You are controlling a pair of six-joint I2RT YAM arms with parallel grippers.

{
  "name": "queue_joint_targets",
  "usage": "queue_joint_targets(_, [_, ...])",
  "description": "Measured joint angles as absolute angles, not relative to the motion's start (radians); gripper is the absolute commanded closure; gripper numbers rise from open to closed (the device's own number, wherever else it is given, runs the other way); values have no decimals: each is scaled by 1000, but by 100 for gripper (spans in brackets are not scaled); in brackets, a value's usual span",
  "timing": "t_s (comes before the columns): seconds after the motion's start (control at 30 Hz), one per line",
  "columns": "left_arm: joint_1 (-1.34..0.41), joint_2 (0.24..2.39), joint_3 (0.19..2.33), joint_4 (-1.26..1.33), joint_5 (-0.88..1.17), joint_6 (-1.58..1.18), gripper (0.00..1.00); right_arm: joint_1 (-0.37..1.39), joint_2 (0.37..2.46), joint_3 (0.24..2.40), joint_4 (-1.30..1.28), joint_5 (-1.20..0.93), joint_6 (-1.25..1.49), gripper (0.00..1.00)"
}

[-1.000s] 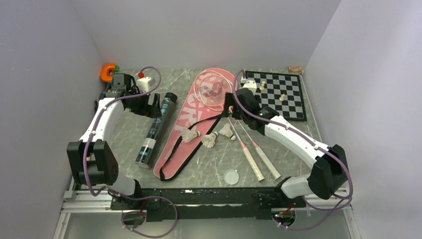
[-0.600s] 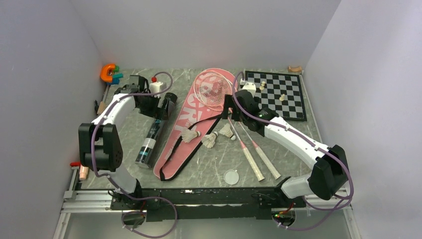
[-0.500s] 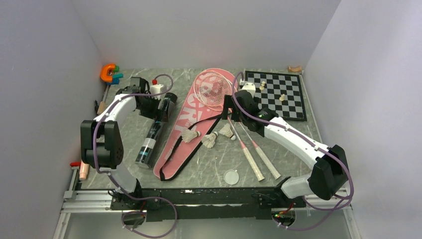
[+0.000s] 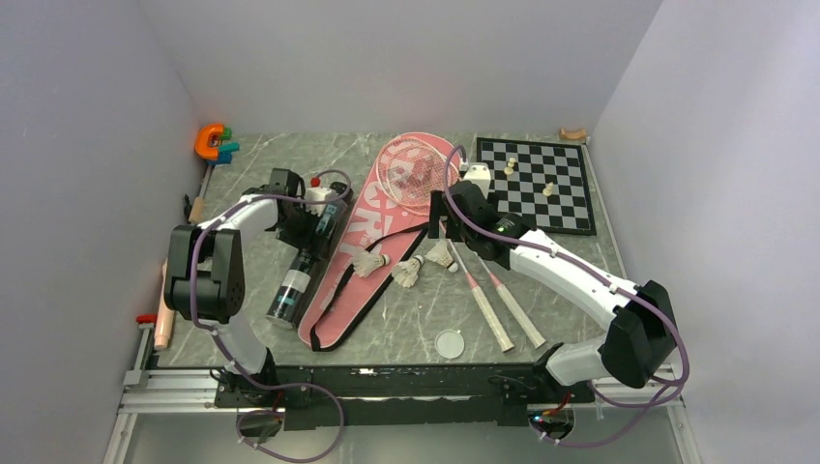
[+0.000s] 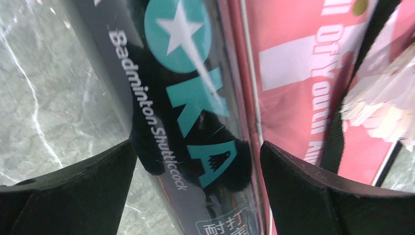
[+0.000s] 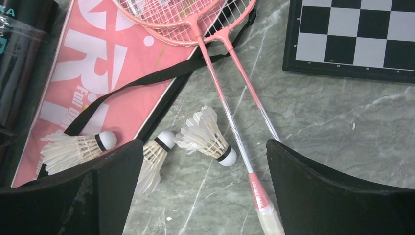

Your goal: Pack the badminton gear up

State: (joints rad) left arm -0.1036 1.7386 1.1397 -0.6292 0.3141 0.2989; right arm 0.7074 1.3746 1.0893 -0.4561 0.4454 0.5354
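A long black tube (image 4: pixel 300 259) lies left of the pink racket bag (image 4: pixel 360 224), whose black strap trails across it. My left gripper (image 4: pixel 315 218) hovers open just above the tube (image 5: pixel 186 112), one finger on each side and neither touching; the bag (image 5: pixel 298 68) runs along the right. Two pink-and-white rackets (image 4: pixel 474 285) rest with their heads on the bag's far end. Of three white shuttlecocks (image 4: pixel 369 263) (image 4: pixel 408 272) (image 4: pixel 442 255), one lies on the bag and two beside it. My right gripper (image 4: pixel 447 218) hangs open above them (image 6: pixel 208 138), holding nothing, with a racket shaft (image 6: pixel 230 120) between its fingers.
A black-and-white chessboard (image 4: pixel 543 184) with pale pieces sits at the back right. An orange and teal toy (image 4: pixel 213 142) stands in the back left corner. A small clear round disc (image 4: pixel 449 343) lies near the front edge. Grey walls close both sides.
My left arm has lowered its open gripper over the tube. My right gripper has shifted slightly left and toward the near side, still open.
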Motion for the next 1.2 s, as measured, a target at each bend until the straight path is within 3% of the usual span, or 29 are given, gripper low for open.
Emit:
queue_joint_targets(0.4, [-104,1617,1007,-602,201,396,43,727,1379,1089,-463,467,543,0])
queue_joint_targets(0.6, [-104,1547,956,-594,178,444,46,739,1388,1089,-463,470,543,0])
queue_joint_targets(0.87, [-104,1507,888,-599,177,471,38,743,1388,1089,-463,475,543,0])
queue_joint_targets(1.2, [-80,1440,886,-617,140,493,45,785,1442,1118,-463,483,542,0])
